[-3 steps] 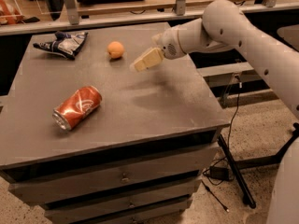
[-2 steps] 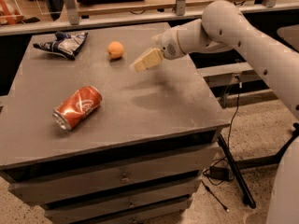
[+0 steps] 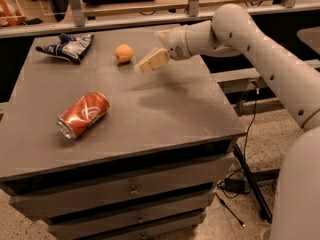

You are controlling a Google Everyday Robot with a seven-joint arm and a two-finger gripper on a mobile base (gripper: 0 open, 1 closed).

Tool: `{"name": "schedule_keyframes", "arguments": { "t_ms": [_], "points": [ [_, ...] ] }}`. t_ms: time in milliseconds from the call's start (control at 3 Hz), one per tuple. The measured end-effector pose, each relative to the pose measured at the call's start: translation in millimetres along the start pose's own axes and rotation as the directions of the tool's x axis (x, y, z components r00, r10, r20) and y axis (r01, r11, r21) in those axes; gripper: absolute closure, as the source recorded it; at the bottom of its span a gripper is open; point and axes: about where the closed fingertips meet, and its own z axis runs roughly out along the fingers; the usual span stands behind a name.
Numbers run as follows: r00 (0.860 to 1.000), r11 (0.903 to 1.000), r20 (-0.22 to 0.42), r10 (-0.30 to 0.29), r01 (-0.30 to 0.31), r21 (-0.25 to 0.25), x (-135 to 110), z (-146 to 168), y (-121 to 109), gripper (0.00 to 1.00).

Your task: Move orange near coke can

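The orange (image 3: 123,53) is a small round pale-orange fruit at the far middle of the grey table (image 3: 165,114). The coke can (image 3: 83,114) lies on its side at the table's front left, well apart from the orange. My gripper (image 3: 148,51) hovers just right of the orange, a little above the table top. It is open and empty, and its pale fingers (image 3: 153,61) point left toward the fruit. It does not touch the orange.
A dark blue and white foil bag (image 3: 70,46) lies at the table's far left corner. A shelf rail (image 3: 150,16) runs behind the table. Drawers (image 3: 130,189) front the table, and cables (image 3: 250,134) and a stand are on the floor to the right.
The gripper has edged very slightly left toward the orange. The orange, the can and the bag have not moved.
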Motion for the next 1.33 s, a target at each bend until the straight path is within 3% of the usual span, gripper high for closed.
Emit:
{"name": "schedule_keyframes", "arguments": {
  "t_ms": [333,667,1333],
  "points": [
    [0.999,0.9988,0.033,-0.037,0.038,-0.029,-6.1,11.5,-9.2,0.00],
    [0.999,0.9986,0.011,-0.037,0.037,-0.038,-0.5,22.7,-13.8,0.00],
    [0.998,0.9989,-0.051,0.046,-0.046,0.006,13.7,54.9,-14.2,0.00]
  ]
}}
